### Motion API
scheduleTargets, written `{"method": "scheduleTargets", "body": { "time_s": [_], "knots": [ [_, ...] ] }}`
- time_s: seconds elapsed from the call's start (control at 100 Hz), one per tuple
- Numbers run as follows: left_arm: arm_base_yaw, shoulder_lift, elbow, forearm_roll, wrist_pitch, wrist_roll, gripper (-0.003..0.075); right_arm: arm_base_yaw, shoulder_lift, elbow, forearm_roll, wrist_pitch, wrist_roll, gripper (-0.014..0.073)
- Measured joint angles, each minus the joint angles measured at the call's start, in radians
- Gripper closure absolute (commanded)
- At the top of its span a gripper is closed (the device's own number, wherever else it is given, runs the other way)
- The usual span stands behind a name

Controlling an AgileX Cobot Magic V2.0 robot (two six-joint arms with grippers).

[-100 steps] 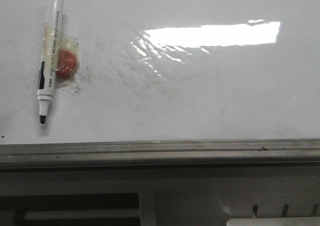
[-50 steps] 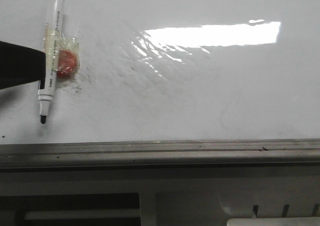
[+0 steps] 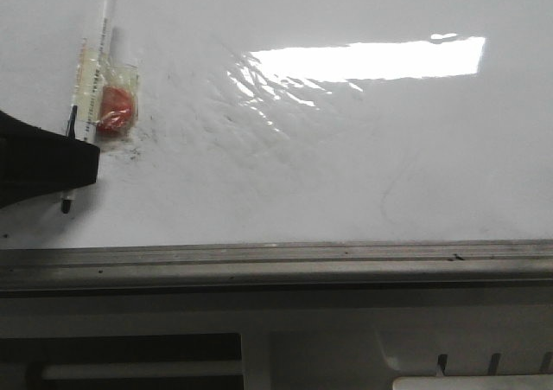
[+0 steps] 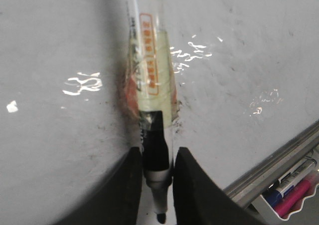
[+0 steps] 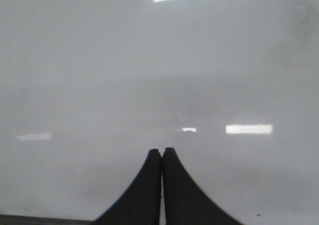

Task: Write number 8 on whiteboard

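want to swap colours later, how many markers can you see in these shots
3. One marker lies on the whiteboard, between the left gripper fingers. A blue marker and a pink marker sit in the tray below the rim. Others may be hidden.

Bright rectangular glare of an overhead light point(image 3: 367, 60) far right of centre, with rippled reflections just left of it. Along the near edge, a grey metal ledge point(image 3: 276, 265), scuffed and speckled. Below that, a pale panel point(image 3: 259, 355) with dark slots. At the near right, a small tray of spare markers point(image 4: 291, 192), blue and pink.
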Motion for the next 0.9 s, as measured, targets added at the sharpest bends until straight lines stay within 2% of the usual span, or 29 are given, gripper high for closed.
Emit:
{"method": "scheduleTargets", "body": {
  "time_s": [0.02, 0.3, 0.5, 0.57, 0.74, 0.81, 0.9],
  "knots": [
    [0.000, 0.000, 0.000, -0.002, 0.000, 0.000, 0.0742, 0.014, 0.005, 0.000, 0.000, 0.000, 0.000, 0.0657],
    [0.000, 0.000, 0.000, 0.012, 0.000, 0.000, 0.0741, 0.187, 0.152, -0.063, -0.022, 0.049, -0.009, 0.0657],
    [0.000, -0.009, -0.014, 0.188, 0.002, 0.000, 0.0741, 0.365, 0.336, -0.232, -0.030, 0.182, -0.094, 0.0650],
    [-0.004, -0.011, -0.029, 0.241, 0.002, 0.000, 0.0741, 0.448, 0.395, -0.293, -0.030, 0.187, -0.120, 0.0599],
    [-0.036, -0.011, -0.069, 0.491, 0.002, -0.001, 0.0741, 0.659, 0.524, -0.427, -0.030, 0.182, -0.155, 0.0342],
    [-0.049, -0.011, -0.081, 0.573, 0.000, -0.001, 0.0741, 0.721, 0.573, -0.467, -0.030, 0.176, -0.156, 0.0293],
    [-0.058, -0.011, -0.088, 0.652, -0.002, -0.001, 0.0741, 0.771, 0.633, -0.506, -0.030, 0.174, -0.157, 0.0288]
  ]
}}
